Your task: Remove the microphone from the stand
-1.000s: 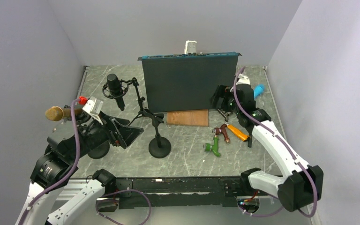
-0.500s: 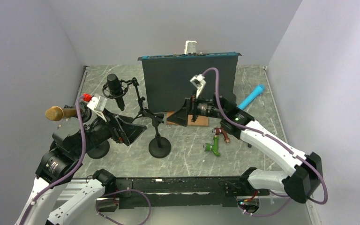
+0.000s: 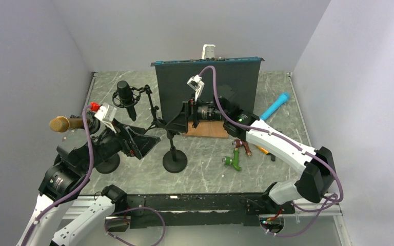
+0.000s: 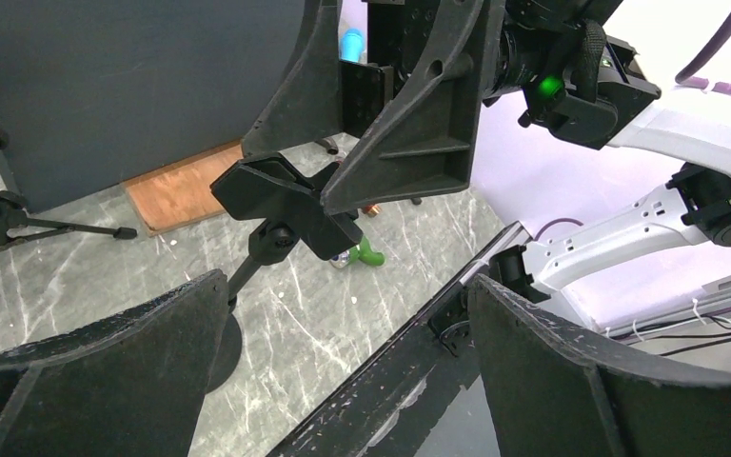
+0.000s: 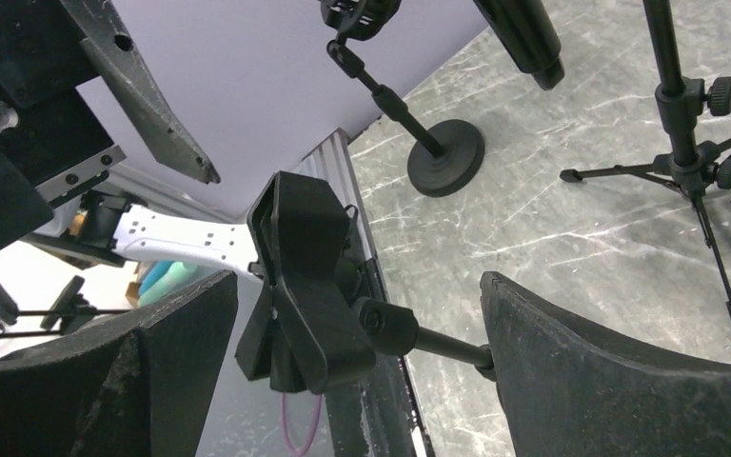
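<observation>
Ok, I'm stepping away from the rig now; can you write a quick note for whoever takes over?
Left gripper: open, empty, facing the middle stand.
Right gripper: open, empty, lined up on that stand's bare clip.
The black microphone sits on the tripod; the gold microphone at far left looks clipped to the left stand, the joint hidden by the left arm.
Done: no microphone removed yet.
Left: grip a microphone and lift it off its stand.

Count: 2 mics – gold mic (image 3: 59, 123), black mic (image 3: 125, 95). 3 stands – tripod stand (image 3: 156, 122), middle stand (image 3: 175, 160), left stand (image 3: 109, 164). 1 dark panel (image 3: 208, 92), 1 wood board (image 3: 205, 129), 1 blue tube (image 3: 276, 106).
</observation>
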Motion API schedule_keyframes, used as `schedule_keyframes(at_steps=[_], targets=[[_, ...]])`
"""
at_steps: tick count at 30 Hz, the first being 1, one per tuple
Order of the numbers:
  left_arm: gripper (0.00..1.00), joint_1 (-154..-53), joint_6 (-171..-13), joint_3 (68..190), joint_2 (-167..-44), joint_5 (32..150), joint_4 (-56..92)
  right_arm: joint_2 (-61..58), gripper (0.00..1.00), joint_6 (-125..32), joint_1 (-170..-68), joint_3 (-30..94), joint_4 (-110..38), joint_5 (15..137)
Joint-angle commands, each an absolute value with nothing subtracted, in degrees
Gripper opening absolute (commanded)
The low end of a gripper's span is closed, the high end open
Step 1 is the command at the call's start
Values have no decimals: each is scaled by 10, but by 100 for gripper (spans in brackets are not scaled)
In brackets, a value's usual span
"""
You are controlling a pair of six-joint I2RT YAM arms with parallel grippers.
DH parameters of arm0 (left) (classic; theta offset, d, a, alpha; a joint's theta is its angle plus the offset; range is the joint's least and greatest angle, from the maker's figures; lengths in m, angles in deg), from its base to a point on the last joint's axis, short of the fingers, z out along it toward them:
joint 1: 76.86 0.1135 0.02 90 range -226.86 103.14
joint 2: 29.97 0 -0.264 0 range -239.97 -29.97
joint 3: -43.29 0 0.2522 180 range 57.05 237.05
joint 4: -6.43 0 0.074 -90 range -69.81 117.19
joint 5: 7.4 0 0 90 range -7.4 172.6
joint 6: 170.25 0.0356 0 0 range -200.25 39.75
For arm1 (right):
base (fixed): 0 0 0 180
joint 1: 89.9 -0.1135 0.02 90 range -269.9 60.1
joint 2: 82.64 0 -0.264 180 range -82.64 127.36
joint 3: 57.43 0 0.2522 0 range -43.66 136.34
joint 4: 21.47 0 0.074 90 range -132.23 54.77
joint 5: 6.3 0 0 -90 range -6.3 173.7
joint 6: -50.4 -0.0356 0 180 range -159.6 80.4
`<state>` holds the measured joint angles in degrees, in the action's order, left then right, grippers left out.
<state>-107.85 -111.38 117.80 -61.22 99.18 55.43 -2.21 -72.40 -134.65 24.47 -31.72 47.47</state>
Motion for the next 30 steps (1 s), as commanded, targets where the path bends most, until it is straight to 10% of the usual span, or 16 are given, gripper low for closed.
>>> schedule_keyframes(at_steps=[1,18,30], targets=[[99,-1076,-1111,1189,-620,981,546,-17,100,-708,-1358,287,-340,514],[99,-1077,-1084,1208,-633,955,570,11,53,-696,-1386,242,-366,537],[99,-1076,-1077,1214,-633,942,582,17,51,-714,-1393,145,-348,548]])
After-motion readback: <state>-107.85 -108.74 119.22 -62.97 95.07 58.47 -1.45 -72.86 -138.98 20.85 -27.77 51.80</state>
